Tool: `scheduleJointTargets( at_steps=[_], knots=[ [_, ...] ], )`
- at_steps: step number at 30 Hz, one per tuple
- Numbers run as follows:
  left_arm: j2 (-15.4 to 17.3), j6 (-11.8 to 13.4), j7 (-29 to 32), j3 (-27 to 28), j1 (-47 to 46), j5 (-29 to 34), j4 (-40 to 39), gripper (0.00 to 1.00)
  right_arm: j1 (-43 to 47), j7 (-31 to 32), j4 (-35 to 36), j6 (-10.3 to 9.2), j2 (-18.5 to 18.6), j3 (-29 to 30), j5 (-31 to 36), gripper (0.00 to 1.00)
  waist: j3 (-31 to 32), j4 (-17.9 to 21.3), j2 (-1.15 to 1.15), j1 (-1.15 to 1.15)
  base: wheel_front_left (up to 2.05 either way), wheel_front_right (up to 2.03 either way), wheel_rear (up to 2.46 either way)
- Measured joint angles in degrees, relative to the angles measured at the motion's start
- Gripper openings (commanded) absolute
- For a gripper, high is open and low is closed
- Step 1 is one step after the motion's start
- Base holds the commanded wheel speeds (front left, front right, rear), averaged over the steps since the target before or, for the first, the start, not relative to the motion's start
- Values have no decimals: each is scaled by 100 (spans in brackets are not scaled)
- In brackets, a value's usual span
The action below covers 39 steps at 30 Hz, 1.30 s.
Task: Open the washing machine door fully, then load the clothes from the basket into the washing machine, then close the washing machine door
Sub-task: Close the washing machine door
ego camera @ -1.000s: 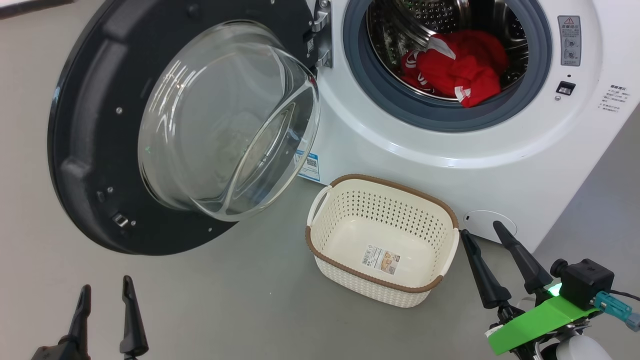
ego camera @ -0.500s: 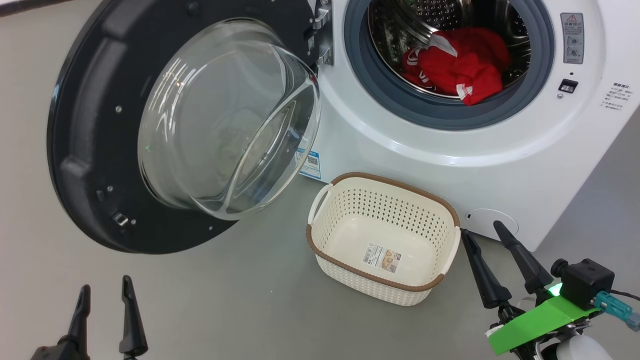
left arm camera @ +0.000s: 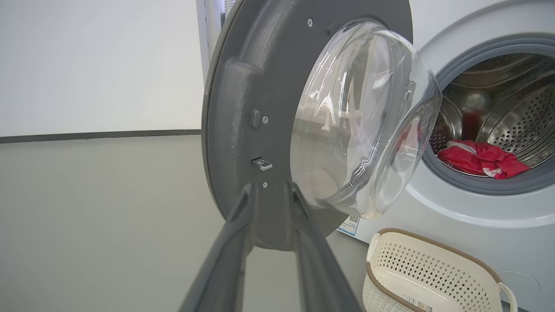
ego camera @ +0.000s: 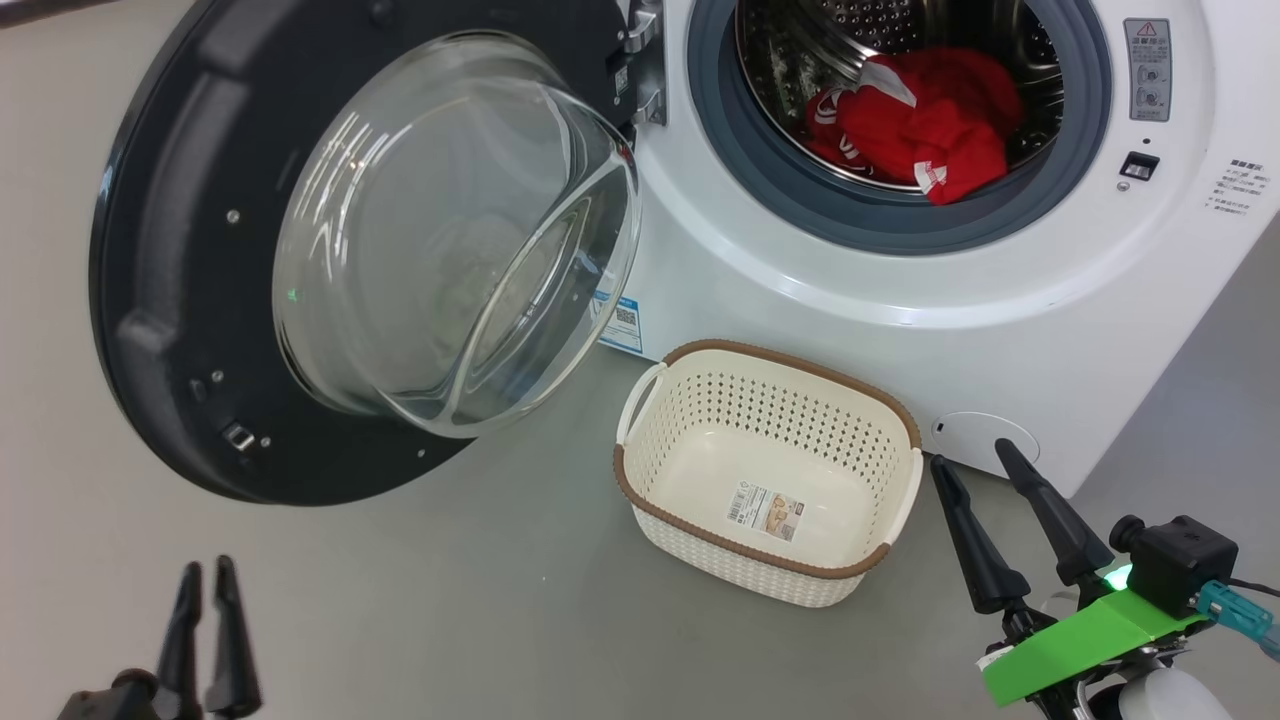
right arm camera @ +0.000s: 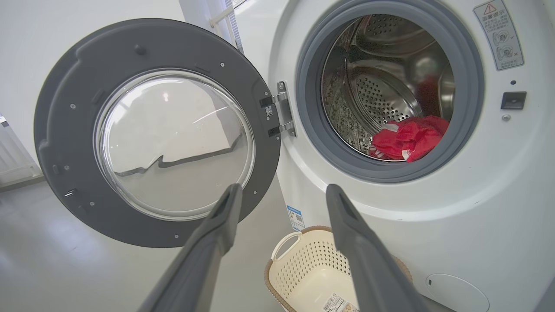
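Both apart: left hand (ego camera: pixel 208 566) narrowly, right hand (ego camera: pixel 970 452) widely (clothes (ego camera: pixel 930 130) inside washing machine (ego camera: pixel 900 320), door (ego camera: pixel 170 200) open).

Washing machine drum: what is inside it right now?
A heap of red clothes with white trim lies on the steel drum floor, near the grey ring. Anything beneath the heap is covered.
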State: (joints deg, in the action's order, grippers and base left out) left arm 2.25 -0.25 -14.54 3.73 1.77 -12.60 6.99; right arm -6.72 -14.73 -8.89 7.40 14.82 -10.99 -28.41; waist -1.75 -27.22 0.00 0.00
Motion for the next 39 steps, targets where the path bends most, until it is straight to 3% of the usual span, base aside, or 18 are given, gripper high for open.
scheduleJointTargets(
  at_steps=[12, 23, 32, 39],
  knots=[
    [494, -210, 226, 212, -608, -88, -454, 0, 1, 0, 0, 0, 1, 29, 0, 100, -15, -63, 0, 0, 0, 0, 0],
    [983, -355, 1434, 701, -1890, -1060, -813, 0, 1, 0, -1, 0, -2, 29, 0, 100, -33, -8, 0, 0, 0, 0, 0],
    [1160, -261, 2630, 1416, -3237, -2566, 233, 0, 1, 0, -2, 0, -11, 13, -1, 100, -36, 163, 0, 0, 0, 0, 0],
    [1341, 260, 3492, 2046, -4288, -3507, 1702, 0, -1, 0, -9, 0, -4, -20, -1, 100, -44, 363, 0, 0, 0, 0, 0]
  ],
)
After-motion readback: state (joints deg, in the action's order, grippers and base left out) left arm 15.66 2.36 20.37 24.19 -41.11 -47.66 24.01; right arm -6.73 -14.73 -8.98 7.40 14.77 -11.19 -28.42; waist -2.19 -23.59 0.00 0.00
